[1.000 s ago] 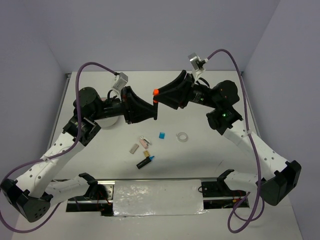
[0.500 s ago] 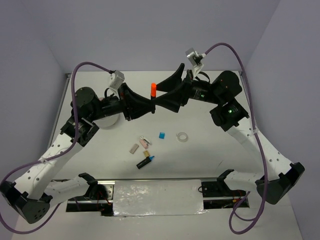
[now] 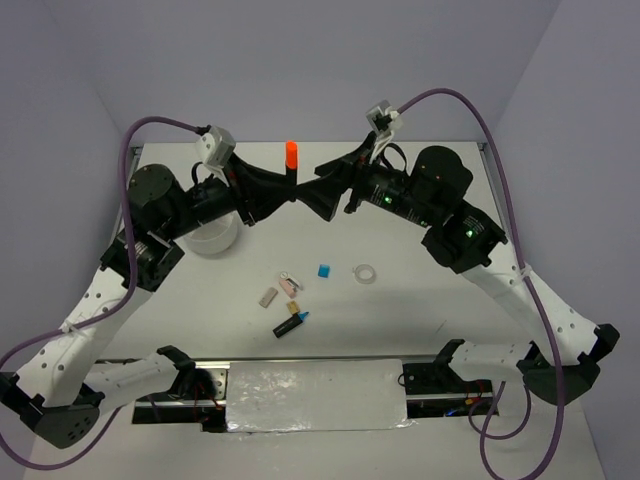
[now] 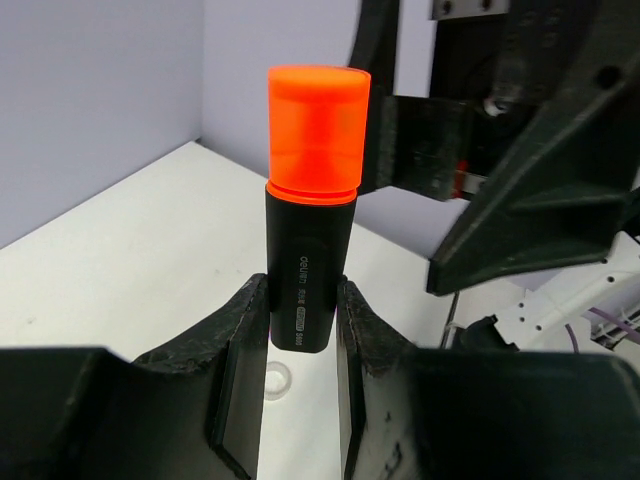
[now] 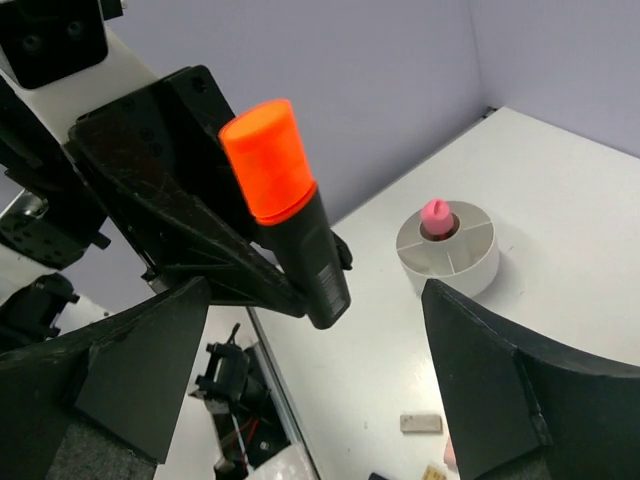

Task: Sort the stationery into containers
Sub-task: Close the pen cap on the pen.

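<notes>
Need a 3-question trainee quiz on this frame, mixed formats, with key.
1. True or false: the left claw grips the orange-capped marker by its black body, cap up.
2. Multiple choice: the tube standing in the white bowl is A) blue B) pink C) green.
3. Fill in: the right claw has its jaws ____ and holds nothing.
Key: 1 true; 2 B; 3 open.
</notes>
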